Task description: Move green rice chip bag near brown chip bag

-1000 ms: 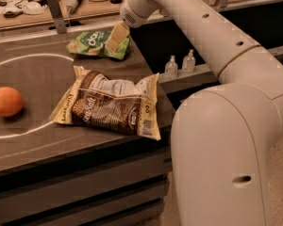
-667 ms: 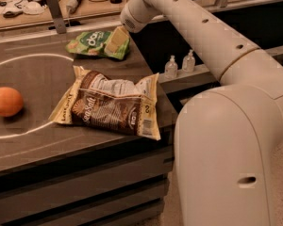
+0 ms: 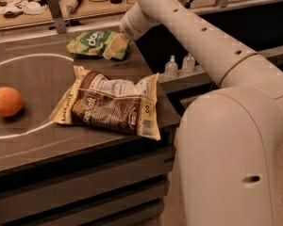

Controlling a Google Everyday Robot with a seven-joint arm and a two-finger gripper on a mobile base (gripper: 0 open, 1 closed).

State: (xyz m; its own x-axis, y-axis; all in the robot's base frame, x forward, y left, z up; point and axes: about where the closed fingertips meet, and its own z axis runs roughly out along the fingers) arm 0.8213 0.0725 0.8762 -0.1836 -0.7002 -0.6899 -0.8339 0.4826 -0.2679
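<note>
My gripper [image 3: 117, 45] sits on the green rice chip bag [image 3: 88, 41], hiding its right end; arm base [image 3: 226, 164] cropped at bottom.

Dark table [image 3: 37, 74] with white curved line [image 3: 33, 56] carries orange [image 3: 5, 101] at left, brown chip bag [image 3: 108, 105] by right edge, green rice chip bag [image 3: 92, 42] behind it, gripper [image 3: 117, 46] at its right end.

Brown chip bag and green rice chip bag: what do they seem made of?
Brown chip bag: likely thin plastic film, slightly glossy, going by its crinkles and sheen. Green rice chip bag: probably similar printed film, flatter. The claw is at that bag's edge.
</note>
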